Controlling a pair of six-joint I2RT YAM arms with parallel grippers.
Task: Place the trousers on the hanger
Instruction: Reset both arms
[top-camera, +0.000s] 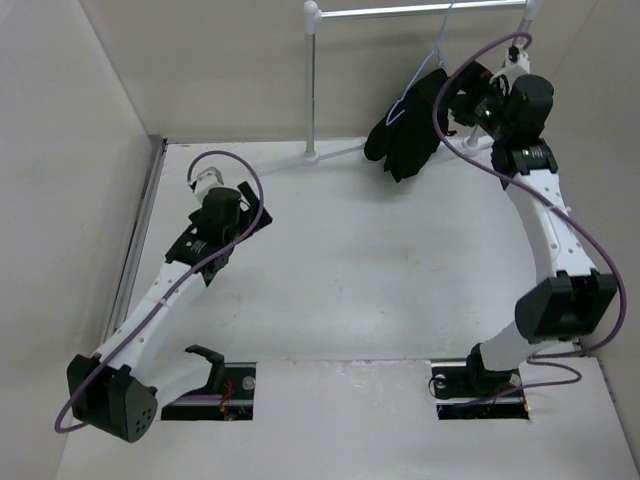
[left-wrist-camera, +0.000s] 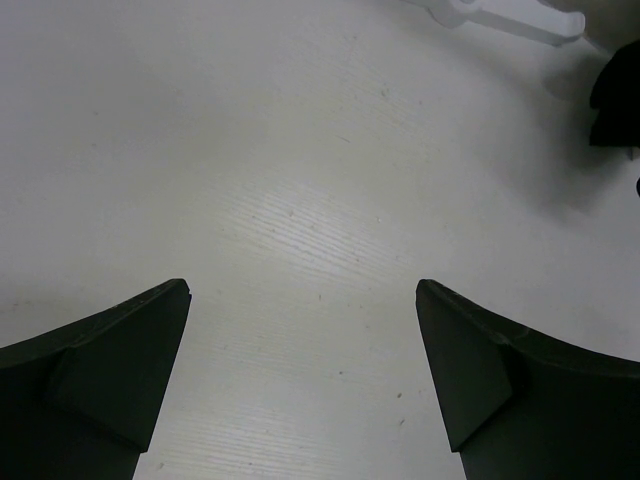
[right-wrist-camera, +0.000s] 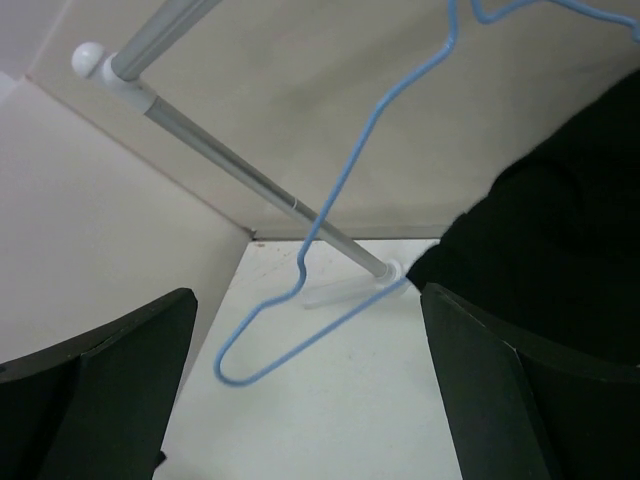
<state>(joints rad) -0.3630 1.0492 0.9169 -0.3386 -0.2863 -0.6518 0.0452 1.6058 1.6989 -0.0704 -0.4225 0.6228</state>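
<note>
1. Left hand (left-wrist-camera: 302, 290) comes first: its fingers are spread wide over bare worktop (left-wrist-camera: 300, 150) and grip nothing. It hovers well short of the garment rack (top-camera: 313, 80), on the near side of the rack's foot. It is on the move, though the work is up at the rack.
2. Right hand (right-wrist-camera: 308, 295) is raised close under the rack's top bar, fingers likewise spread with nothing between them. It sits just beside the trousers (top-camera: 405, 130), which suggests the garment's weight now rests on the hanger (right-wrist-camera: 318, 222) and not on the arm.
3. Trousers hang bunched below the rack's bar, clear of the worktop and draped on the hanger. The cloth sits toward one end, and the other end is bare wire.
4. Hard to make out:
   - Black fabric hides where the cloth crosses the wire.
   - The hook's seat on the bar is cut off at the wrist view's edge.
   - The wire is faint from above.
   - The two legs cannot be told apart.
</note>
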